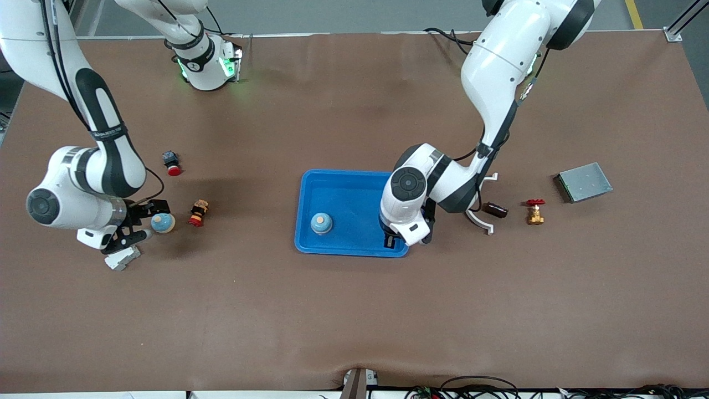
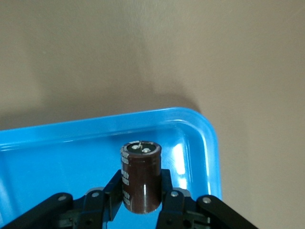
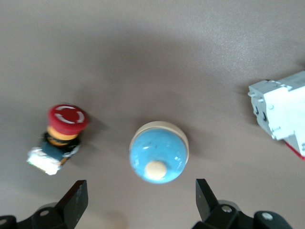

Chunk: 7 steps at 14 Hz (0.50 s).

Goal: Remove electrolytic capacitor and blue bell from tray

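Left claw (image 2: pixel 141 202) pinches the electrolytic capacitor (image 2: pixel 140 176) inside the tray (image 1: pixel 343 185), 4 o'clock corner; next, lift clear; right claw (image 3: pixel 138 202) spread.

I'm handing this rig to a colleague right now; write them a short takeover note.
Left gripper: shut on the electrolytic capacitor, low inside the tray at its corner toward the left arm's end.
Right gripper: open, over a blue bell that sits on the table at the right arm's end, outside the tray.
A second blue bell stands in the tray.
Done: capacitor gripped.
Left: carry the capacitor out and set it down; remove the bell in the tray.
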Available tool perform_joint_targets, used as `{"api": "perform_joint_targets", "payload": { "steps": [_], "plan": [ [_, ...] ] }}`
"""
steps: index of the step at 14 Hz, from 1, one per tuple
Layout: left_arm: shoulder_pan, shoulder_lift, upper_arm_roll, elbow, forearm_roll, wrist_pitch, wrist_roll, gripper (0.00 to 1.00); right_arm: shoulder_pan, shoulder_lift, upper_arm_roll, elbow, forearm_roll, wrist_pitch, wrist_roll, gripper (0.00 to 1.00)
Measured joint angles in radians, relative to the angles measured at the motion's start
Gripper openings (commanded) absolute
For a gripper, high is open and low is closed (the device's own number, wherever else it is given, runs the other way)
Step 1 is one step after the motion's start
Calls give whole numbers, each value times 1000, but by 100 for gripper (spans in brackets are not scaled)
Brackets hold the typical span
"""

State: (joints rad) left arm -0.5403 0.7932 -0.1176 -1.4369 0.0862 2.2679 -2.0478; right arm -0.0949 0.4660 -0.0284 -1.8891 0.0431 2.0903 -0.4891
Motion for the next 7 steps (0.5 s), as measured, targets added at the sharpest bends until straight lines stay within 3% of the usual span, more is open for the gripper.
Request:
{"api": "perform_joint_targets", "payload": {
  "steps": [4, 7],
  "plan": [
    [26, -80, 4, -5, 74, -142, 13, 0, 39, -19, 7, 36, 14, -68, 141, 100],
    [119, -160, 7, -72, 88, -185, 152, 0, 117, -57, 9, 40, 14, -98, 347, 100]
  ]
}}
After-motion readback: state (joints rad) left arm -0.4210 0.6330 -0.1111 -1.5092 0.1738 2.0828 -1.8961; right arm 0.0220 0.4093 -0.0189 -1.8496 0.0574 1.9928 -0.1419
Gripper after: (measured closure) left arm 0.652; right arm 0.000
